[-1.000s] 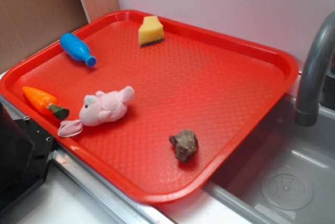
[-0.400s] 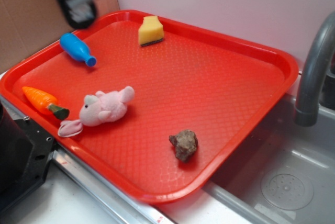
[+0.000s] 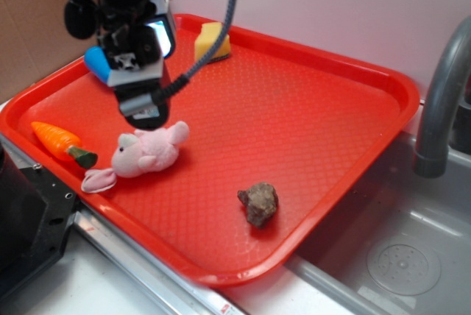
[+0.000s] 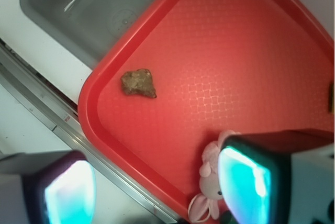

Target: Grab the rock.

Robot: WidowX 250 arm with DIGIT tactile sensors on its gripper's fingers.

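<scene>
Tool [image 3: 140, 105] upper left in exterior view, fingers [image 4: 246, 179] spread and empty in wrist view, rock [image 3: 258, 202] lower centre on tray [image 3: 309, 109], carrot [image 3: 59, 142] in exterior, only its green top in wrist view

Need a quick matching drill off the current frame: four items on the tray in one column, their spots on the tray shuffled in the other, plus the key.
Things
1. rock
2. sponge
3. carrot
4. plush toy

Places in the exterior view
A. far edge of the red tray, next to the wall
B. left edge of the tray
C. near-right part of the tray, closest to the sink
D. just below the gripper, beside the carrot

Pairs: 1-C, 2-A, 3-B, 4-D
</scene>
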